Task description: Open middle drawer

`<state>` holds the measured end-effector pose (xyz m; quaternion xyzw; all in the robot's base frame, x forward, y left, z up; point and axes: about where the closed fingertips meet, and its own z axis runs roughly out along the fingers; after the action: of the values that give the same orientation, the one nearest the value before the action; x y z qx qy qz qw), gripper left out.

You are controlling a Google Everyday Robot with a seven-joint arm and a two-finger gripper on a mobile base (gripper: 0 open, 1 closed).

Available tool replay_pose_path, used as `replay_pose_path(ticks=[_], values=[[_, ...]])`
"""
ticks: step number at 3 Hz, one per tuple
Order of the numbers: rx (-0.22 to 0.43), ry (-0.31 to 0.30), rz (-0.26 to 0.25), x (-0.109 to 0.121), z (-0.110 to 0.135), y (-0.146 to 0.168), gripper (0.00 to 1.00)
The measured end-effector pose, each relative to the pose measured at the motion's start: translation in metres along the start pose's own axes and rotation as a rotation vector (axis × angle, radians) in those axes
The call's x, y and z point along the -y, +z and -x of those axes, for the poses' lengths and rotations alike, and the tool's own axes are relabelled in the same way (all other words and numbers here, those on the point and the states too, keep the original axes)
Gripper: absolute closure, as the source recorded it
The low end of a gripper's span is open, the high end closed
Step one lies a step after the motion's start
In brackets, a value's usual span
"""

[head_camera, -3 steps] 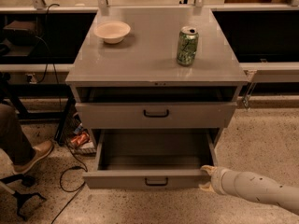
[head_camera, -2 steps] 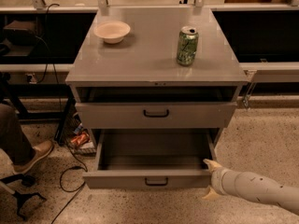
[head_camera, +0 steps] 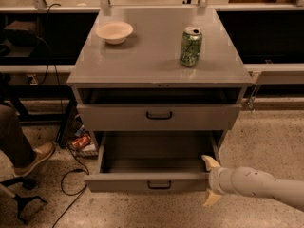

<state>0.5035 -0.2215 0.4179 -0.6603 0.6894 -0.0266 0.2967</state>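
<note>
The middle drawer (head_camera: 156, 163) is a grey metal drawer with a small black bar handle (head_camera: 159, 185). It is pulled far out and shows a plain grey inside. My gripper (head_camera: 210, 180) is at the right end of its front panel, on a white arm coming in from the lower right. It is open and holds nothing. One tan fingertip (head_camera: 208, 161) points up over the drawer's right front corner, the other (head_camera: 211, 199) points down toward the floor.
The grey drawer above (head_camera: 159, 117) is out a little. On the cabinet top (head_camera: 152, 65) stand a green can (head_camera: 191, 46) and a white bowl (head_camera: 114, 32). At the left are a person's leg and shoe (head_camera: 38, 155), a chair base (head_camera: 21, 201) and floor cables (head_camera: 71, 175).
The gripper's fingers have spread apart at the drawer's right front corner. The drawer stays pulled out as before.
</note>
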Motion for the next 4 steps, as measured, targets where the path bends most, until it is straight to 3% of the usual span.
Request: replay_pose_path(ticks=[2, 4], values=[[-0.009, -0.033, 0.105, 0.0, 0.008, 0.01, 0.0], [-0.115, -0.001, 0.2, 0.001, 0.0, -0.001, 0.01]])
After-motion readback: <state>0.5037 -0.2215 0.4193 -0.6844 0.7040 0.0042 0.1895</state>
